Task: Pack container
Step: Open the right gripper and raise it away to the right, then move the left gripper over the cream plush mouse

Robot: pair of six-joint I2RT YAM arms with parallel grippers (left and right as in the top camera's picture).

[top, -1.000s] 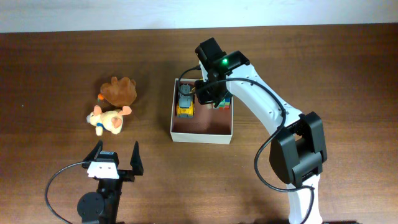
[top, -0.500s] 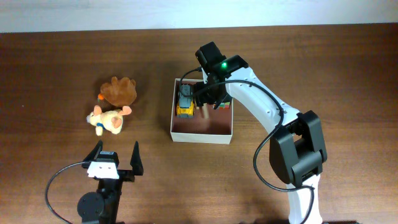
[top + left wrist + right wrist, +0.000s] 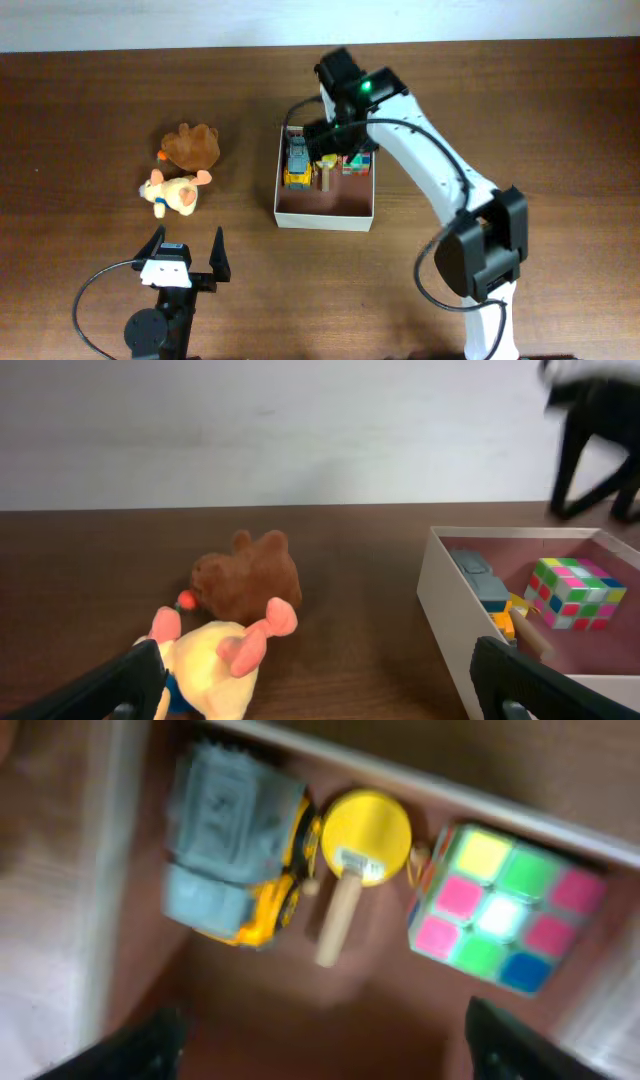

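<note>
Right gripper is hovering over the far part of the container, its fingers spread wide and holding nothing. Left gripper is waiting above the near edge of the dark wooden table, fingers also spread wide and holding nothing. Between the two arms, the container is sitting square on the table. Three toys are lining its far wall: a grey and yellow truck along the left wall, a yellow-headed wooden mallet just beside it, and a colour cube near the right wall. The nearer half of the pinkish floor is showing bare. Well to the container's left, a brown plush and a cream plush are lying touching each other.
</note>
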